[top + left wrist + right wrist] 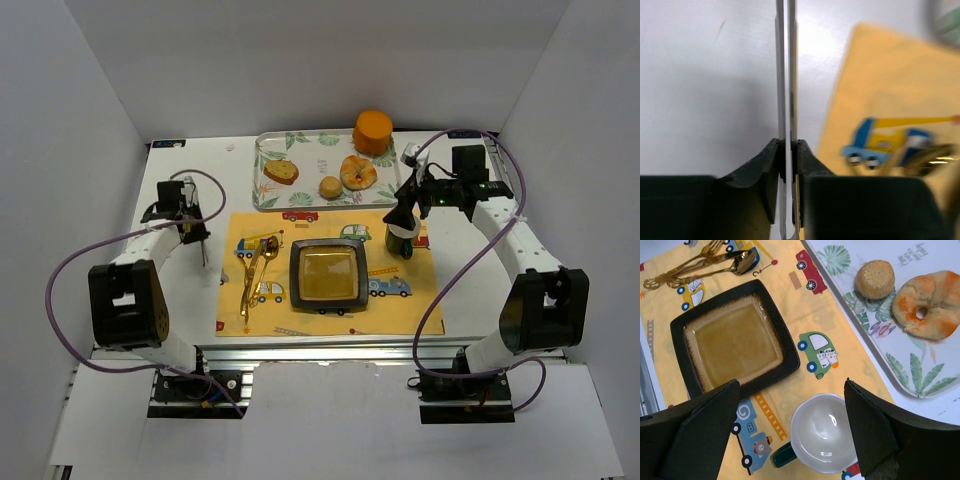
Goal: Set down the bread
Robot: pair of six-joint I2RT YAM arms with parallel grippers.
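Bread (282,171) on tray (308,190), lettering illegible

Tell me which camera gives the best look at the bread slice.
Top external view: the bread lies uncovered at the left end of the tray, small but whole. The right wrist view catches only the tray's part with the bun and bagel; the bread is out of frame. The left wrist view shows none of it.
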